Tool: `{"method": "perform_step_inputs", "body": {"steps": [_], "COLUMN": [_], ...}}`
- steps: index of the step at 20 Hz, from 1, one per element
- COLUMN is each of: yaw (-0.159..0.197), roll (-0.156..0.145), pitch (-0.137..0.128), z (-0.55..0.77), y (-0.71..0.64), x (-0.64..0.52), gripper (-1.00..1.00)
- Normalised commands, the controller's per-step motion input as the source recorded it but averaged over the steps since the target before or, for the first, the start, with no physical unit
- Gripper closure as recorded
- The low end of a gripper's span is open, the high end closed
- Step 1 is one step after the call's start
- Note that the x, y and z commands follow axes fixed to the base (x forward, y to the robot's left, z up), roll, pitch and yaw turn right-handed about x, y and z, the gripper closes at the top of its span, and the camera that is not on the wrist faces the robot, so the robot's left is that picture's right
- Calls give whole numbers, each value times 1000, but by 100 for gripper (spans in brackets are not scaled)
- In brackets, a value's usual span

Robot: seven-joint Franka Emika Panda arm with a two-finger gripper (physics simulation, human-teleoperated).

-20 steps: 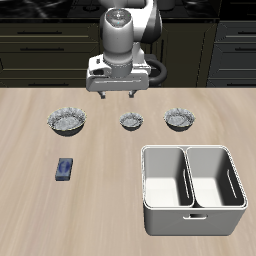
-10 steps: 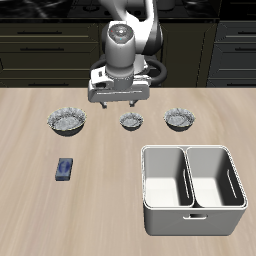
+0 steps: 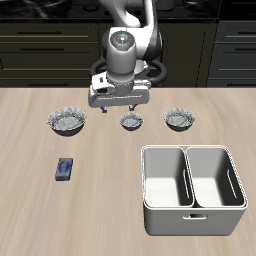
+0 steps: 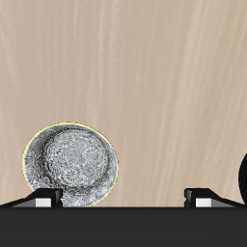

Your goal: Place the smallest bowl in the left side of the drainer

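Currently, gripper (image 3: 119,103): hanging open and empty over the row of bowls, fingers spread, gripping nothing.
Smallest bowl (image 3: 131,122): sitting on the wooden table (image 3: 100,190), just below the gripper and slightly off to one side of its centre line; in the wrist view the smallest bowl (image 4: 70,164) is lying close to one fingertip (image 4: 42,197) rather than midway between the pair.
Neighbouring bowls: the widest crinkled bowl (image 3: 65,122) and the mid-sized bowl (image 3: 179,119) are flanking the target, each well apart from the gripper.
Drainer (image 3: 193,189): standing nearer the table's front edge than the gripper, both compartments showing nothing inside, handle slot facing the front.
Blue block (image 3: 65,169): lying clear of the gripper, on the widest bowl's side, toward the front edge.
Step, judged: lining up over the bowl ahead of a descent; grasp not yet made.
Risk one: with the offset as it stands, a straight drop is likely landing a finger on the crinkled rim, tipping or skidding the bowl.
Risk two: the thin shiny rim is looking prone to slipping out of a pinch.
Risk three: the two compartments are alike, so the bowl could end up in the wrong one.
Writing: no brands, labels or lettering readable anywhere.
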Motion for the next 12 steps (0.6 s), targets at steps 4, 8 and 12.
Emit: {"method": "perform_step_inputs", "body": {"steps": [4, 8, 12], "yaw": [-18, -1, 4], "roll": [10, -8, -14], "pitch": [0, 24, -1], "z": [-133, -249, -138], "y": [-42, -48, -56], "x": [-54, -12, 9], "gripper": [-100, -100, -100]}}
